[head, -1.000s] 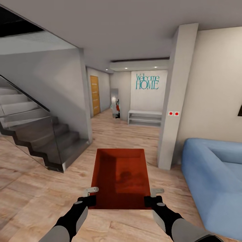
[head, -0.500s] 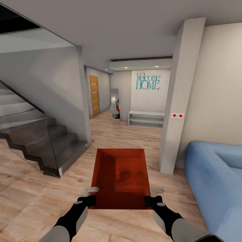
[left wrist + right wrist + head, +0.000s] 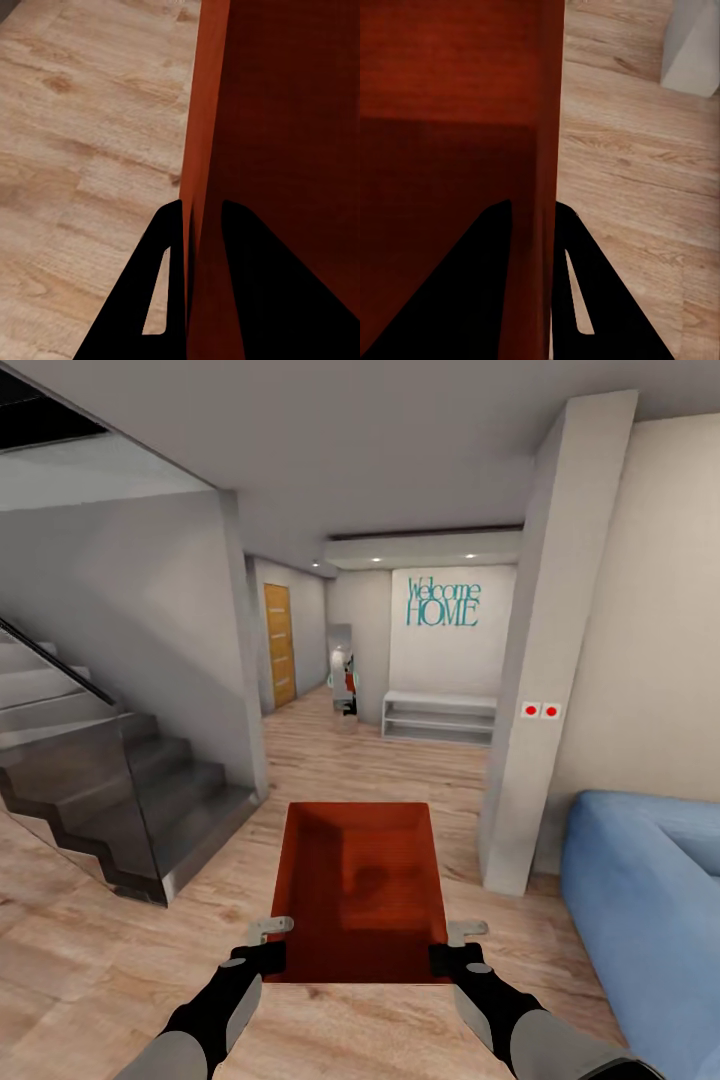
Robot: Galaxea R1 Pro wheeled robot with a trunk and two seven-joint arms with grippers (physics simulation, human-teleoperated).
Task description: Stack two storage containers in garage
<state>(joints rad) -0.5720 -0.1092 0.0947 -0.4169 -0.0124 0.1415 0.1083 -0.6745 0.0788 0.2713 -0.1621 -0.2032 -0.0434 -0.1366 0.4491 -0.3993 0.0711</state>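
One red-orange storage container (image 3: 360, 880) hangs level in front of me over the living room's wood-plank floor (image 3: 100, 960), its open top facing up and nothing inside. My left gripper (image 3: 268, 945) is shut on its left wall near the close corner. My right gripper (image 3: 452, 945) is shut on its right wall. In the left wrist view the thin wall (image 3: 196, 112) runs between the two dark fingers of the left gripper (image 3: 201, 217). In the right wrist view the right gripper (image 3: 534, 206) pinches the wall (image 3: 547, 90) the same way. The garage is out of view.
A dark staircase with a glass side (image 3: 110, 800) stands at the left. A grey pillar (image 3: 545, 660) and a blue sofa (image 3: 650, 900) stand at the right. Between them a hallway leads to a white shelf (image 3: 438, 715) and a wooden door (image 3: 280, 645).
The camera has moved forward: staircase, pillar and sofa have slid outward and look nearer. The container stays in the same place between both grippers.
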